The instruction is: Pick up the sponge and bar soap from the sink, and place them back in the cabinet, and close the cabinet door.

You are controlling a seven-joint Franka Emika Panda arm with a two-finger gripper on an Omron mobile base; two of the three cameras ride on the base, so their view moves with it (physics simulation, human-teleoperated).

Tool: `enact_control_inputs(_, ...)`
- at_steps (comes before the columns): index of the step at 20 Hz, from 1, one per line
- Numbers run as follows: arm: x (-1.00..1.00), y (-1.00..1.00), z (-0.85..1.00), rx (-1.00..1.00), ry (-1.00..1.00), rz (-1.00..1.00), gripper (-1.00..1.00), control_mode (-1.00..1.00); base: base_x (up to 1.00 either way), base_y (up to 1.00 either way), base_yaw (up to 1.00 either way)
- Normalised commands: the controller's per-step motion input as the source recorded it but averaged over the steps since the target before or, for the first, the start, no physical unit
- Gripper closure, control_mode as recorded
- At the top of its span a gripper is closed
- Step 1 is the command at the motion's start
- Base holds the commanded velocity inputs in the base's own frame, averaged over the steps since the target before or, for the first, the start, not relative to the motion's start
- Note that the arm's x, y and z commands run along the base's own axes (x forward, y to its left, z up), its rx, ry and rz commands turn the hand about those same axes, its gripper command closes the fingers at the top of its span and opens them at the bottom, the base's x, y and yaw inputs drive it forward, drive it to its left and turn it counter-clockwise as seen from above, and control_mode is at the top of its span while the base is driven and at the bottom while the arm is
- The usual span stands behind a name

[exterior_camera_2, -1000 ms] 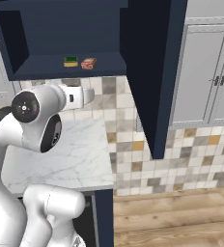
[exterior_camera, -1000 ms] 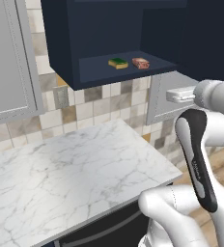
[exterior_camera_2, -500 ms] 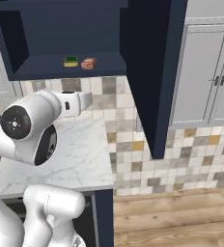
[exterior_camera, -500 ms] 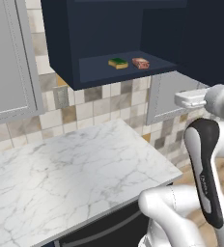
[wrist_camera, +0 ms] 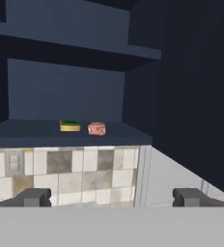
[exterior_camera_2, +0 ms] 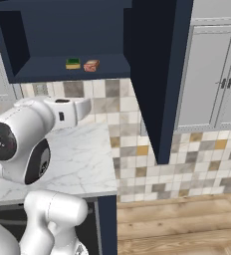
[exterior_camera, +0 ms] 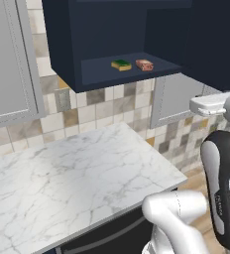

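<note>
1. Hand view showed the end effector (wrist_camera: pixel 112 197) with its two dark fingertips (wrist_camera: pixel 35 197) spread wide and nothing between them, aimed at the open cabinet (wrist_camera: pixel 65 91).
2. The sponge (wrist_camera: pixel 70 126) lay flat on the cabinet's bottom shelf, green face up with a yellow edge showing.
3. The bar soap (wrist_camera: pixel 97 128) sat just beside the sponge on the same shelf, on the side nearer the door; the two looked apart, though the gap was small.
4. Left base view showed the sponge (exterior_camera: pixel 121 65) and bar soap (exterior_camera: pixel 144 65) side by side, fairly close to the shelf's front edge.
5. The cabinet door (exterior_camera_2: pixel 155 74) stood swung out, seen nearly edge-on in the right base view, in front of a light grey wall cabinet (exterior_camera_2: pixel 214 74).
6. Below the cabinet ran a tiled backsplash (exterior_camera: pixel 87 111) and a white marble tabletop (exterior_camera: pixel 72 183).
7. The white arm (exterior_camera_2: pixel 23 144) rose at the lower left of the right base view, its hand held below the level of the shelf.
</note>
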Motion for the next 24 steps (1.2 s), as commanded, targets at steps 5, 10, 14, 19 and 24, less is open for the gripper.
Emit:
enact_control_inputs(5,-0.61,-0.18,0.13,0.00,-0.10,0.00,-1.00,-1.00,0.00,0.00,0.00)
enact_control_inputs(10,-0.56,-0.12,0.18,0.00,-0.06,0.00,-1.00,-1.00,0.00,0.00,0.00)
enact_control_inputs(14,-0.54,-0.04,0.20,0.00,-0.04,0.00,-1.00,-1.00,0.00,0.00,0.00)
enact_control_inputs(19,-0.53,-0.04,0.06,0.00,-0.03,0.00,-1.00,-1.00,0.00,0.00,0.00)
enact_control_inputs(24,-0.36,-0.16,0.00,0.00,0.00,0.01,-1.00,-1.00,0.00,0.00,0.00)
